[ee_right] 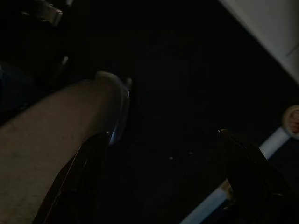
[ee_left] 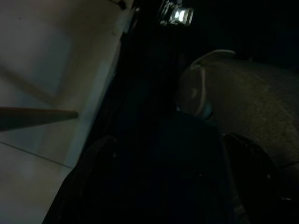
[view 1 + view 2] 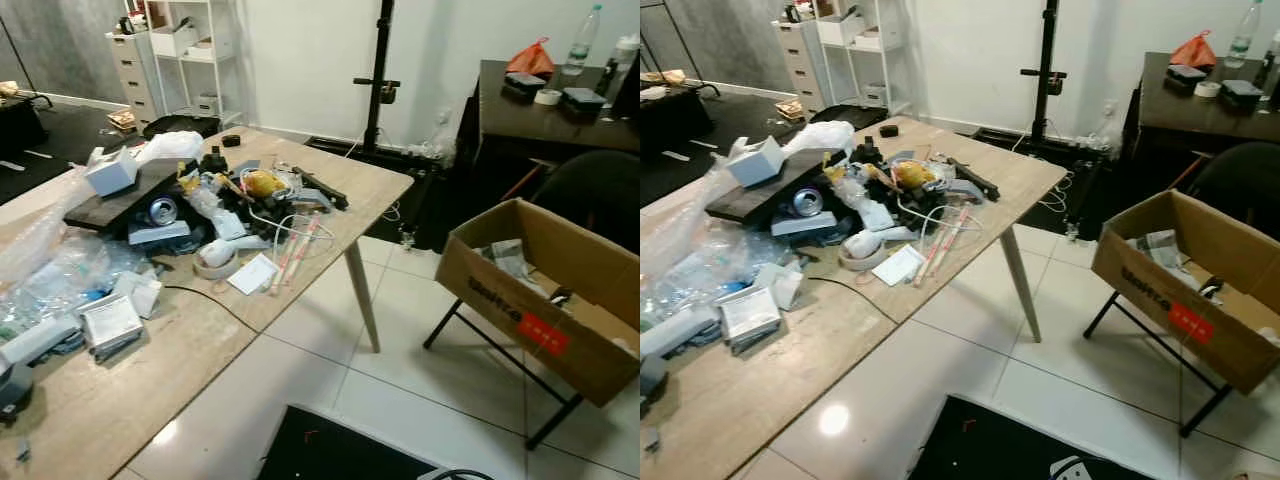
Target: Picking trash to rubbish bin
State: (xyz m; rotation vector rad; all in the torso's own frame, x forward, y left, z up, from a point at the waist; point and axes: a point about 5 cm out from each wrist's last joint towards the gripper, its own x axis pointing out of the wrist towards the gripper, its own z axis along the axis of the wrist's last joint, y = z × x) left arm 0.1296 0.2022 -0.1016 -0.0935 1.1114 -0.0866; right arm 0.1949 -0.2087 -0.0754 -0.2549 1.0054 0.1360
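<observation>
Cluttered table [image 3: 300, 280]; cardboard box [image 3: 520, 310] red label unreadable; both jaws spread, moving

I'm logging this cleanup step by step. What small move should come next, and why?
Probably step toward the wooden table and raise one arm to the trash pile: both arms are moving, and the cardboard box waits to the right.

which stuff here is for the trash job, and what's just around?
Job:
- cardboard box on a black folding stand, serving as bin
- drink can
- tape roll
- white paper card
- clear plastic bags

Just around:
- wooden table
- black light stand
- dark desk
- water bottle
</observation>
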